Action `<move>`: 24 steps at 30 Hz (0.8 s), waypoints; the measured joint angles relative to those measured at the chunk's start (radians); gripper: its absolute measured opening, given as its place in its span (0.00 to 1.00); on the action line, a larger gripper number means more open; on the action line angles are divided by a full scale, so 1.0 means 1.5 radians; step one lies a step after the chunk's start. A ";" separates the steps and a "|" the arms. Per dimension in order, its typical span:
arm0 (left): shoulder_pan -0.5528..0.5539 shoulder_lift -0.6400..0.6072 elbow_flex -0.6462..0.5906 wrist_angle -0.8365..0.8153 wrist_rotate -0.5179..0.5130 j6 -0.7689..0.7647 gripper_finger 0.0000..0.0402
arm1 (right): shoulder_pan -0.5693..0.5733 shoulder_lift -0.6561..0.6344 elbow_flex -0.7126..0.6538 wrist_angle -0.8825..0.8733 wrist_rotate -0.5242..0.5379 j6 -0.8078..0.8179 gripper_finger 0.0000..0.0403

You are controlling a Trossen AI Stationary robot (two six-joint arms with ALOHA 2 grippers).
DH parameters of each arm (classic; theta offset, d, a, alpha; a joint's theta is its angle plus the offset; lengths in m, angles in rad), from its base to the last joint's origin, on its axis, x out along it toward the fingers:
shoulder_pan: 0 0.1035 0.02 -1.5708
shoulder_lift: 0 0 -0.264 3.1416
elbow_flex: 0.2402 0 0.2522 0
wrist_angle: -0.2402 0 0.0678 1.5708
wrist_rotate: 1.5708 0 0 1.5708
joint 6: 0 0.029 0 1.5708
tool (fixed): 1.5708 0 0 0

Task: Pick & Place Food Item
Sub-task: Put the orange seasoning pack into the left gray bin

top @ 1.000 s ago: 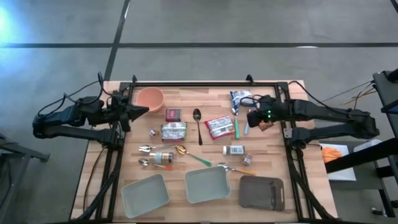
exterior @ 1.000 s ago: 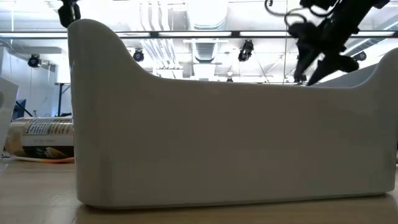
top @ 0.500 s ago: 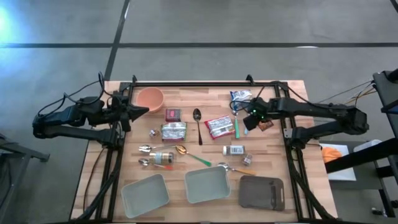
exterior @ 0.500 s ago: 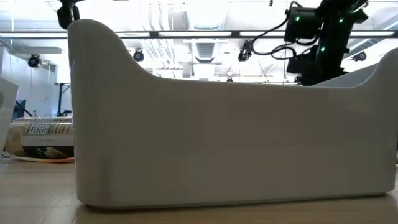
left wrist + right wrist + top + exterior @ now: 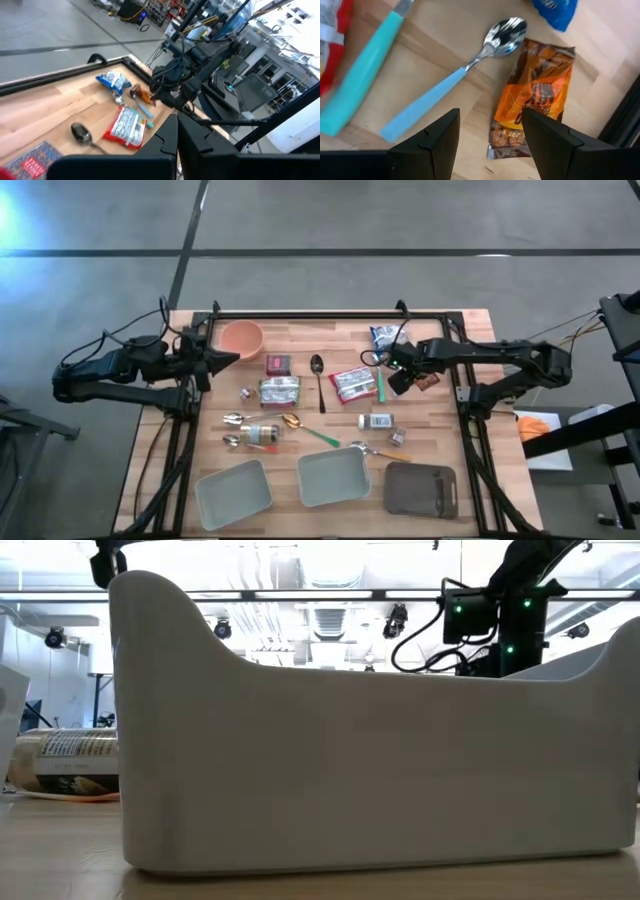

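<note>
An orange-and-brown snack packet (image 5: 535, 100) lies flat on the wood near the table's right edge (image 5: 428, 381). A blue-handled spoon (image 5: 455, 75) lies beside it. My right gripper (image 5: 490, 120) hangs open just above them, pointing steeply down, and touches nothing (image 5: 400, 375). A blue packet (image 5: 385, 337) lies farther back, and a red packet (image 5: 352, 384) lies toward the middle. My left gripper (image 5: 228, 358) waits shut at the table's left, by the pink bowl (image 5: 241, 337).
A teal-handled utensil (image 5: 360, 75) lies between the spoon and the red packet. Near the front edge stand two pale trays (image 5: 233, 490) (image 5: 330, 477) and a dark grey one (image 5: 421, 489). Spoons, a small bottle and more packets are scattered mid-table. A tray wall (image 5: 350, 770) fills the low view.
My right gripper has come down toward the table and a little toward its left. It has tipped from a slant to nearly straight down and rolled as it went. It now stands over the orange packet and the spoon.
</note>
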 joint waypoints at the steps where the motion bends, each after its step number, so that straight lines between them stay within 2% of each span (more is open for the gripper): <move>1: 0.000 0.000 0.000 -0.009 0.000 -0.008 0.05 | -0.001 0.004 0.000 0.000 -0.002 0.000 0.53; 7: 0.000 0.000 0.000 -0.032 0.002 -0.022 0.16 | -0.001 0.011 0.000 0.000 -0.003 0.000 0.53; 13: 0.000 0.000 0.000 -0.030 0.007 -0.023 0.21 | -0.008 0.009 0.000 0.000 -0.035 -0.006 0.55; 18: 0.000 0.000 0.000 -0.030 0.007 -0.021 0.21 | -0.011 0.015 0.000 -0.002 -0.042 -0.010 0.70; 24: 0.000 0.000 0.000 -0.030 0.008 -0.019 0.21 | -0.012 0.016 0.000 -0.017 0.046 0.009 0.89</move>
